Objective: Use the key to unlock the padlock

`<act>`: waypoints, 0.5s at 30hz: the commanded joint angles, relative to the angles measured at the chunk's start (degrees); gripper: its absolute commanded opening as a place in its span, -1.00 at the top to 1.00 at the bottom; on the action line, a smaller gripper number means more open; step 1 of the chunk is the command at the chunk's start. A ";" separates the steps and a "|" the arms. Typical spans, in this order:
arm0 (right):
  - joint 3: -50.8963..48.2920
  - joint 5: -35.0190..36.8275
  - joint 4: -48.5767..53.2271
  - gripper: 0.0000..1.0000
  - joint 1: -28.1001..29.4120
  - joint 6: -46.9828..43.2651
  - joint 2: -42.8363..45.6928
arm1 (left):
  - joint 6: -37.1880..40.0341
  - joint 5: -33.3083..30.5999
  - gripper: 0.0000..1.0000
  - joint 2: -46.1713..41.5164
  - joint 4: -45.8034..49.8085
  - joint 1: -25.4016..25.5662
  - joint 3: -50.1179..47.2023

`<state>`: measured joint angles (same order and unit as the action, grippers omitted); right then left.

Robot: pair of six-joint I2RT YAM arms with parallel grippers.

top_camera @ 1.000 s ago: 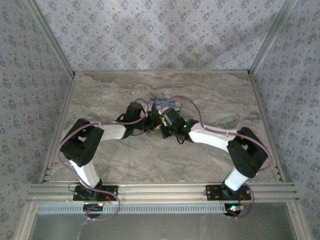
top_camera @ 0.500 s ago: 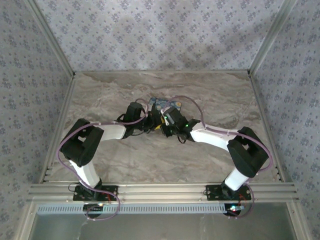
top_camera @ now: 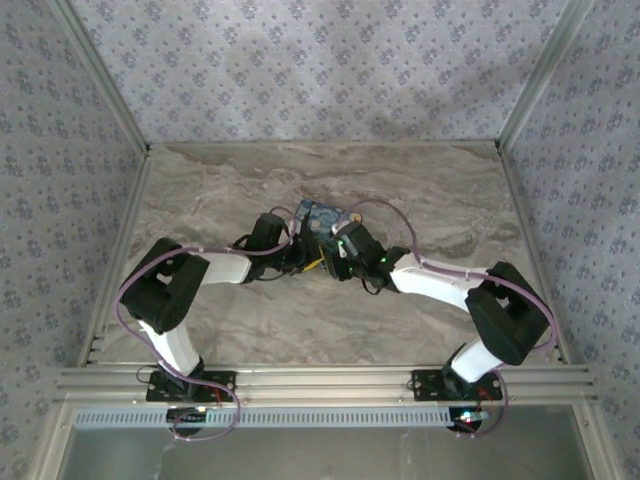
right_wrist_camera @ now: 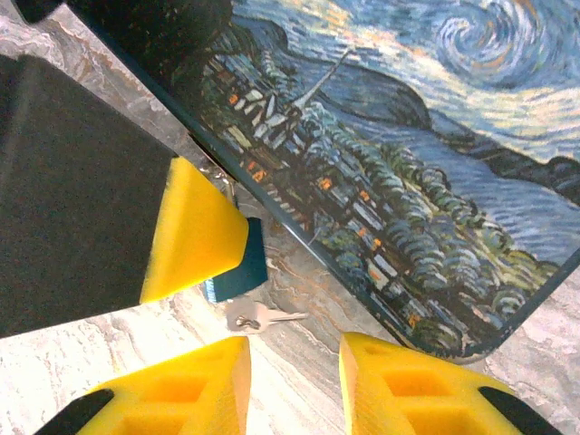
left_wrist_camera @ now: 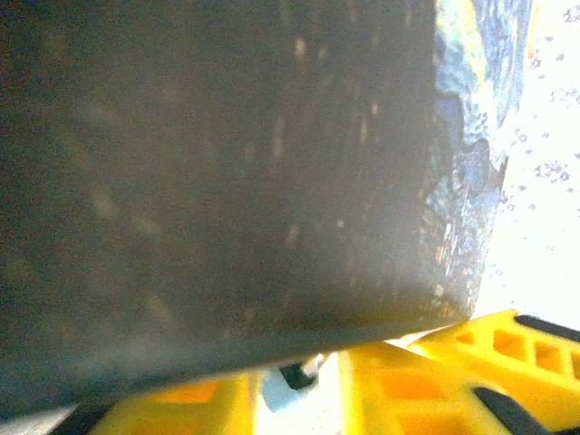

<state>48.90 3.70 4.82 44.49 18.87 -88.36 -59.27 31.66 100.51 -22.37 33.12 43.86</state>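
At the middle of the marble surface, the two arms meet with their wrists close together. From the left, the left arm reaches inward, and the left gripper sits low over the surface at the near edge of a mat printed with a swirling night-sky painting. In the left wrist view its yellow fingers stand a little apart, with a small teal piece in the gap. Whether they press on it I cannot tell, and a blurred dark mass covers most of that view.

In the right wrist view one yellow finger of the left gripper points down and to the right. The padlock, a small teal block, lies against that finger's tip, close to the mat's edge. Just below it the silver key lies flat on the marble, apart from the mat.

Further right, the right gripper hovers over the key. Its two yellow fingers are apart and nothing is between them. The key lies just beyond the gap. The right arm runs back from there towards its base.
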 commanded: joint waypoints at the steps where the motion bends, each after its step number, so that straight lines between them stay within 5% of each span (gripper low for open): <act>1: -0.83 0.17 -0.64 0.34 0.11 2.26 0.90 | 0.78 -0.58 0.32 -2.67 1.95 0.19 -1.12; 15: 0.77 4.11 0.16 0.34 3.45 2.10 -1.64 | 8.43 -7.08 0.16 -15.02 15.25 -2.60 -1.29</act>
<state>48.27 4.97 4.08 46.83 20.58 -88.60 -54.24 27.33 88.40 -12.27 31.75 42.37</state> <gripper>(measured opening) 0.329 0.417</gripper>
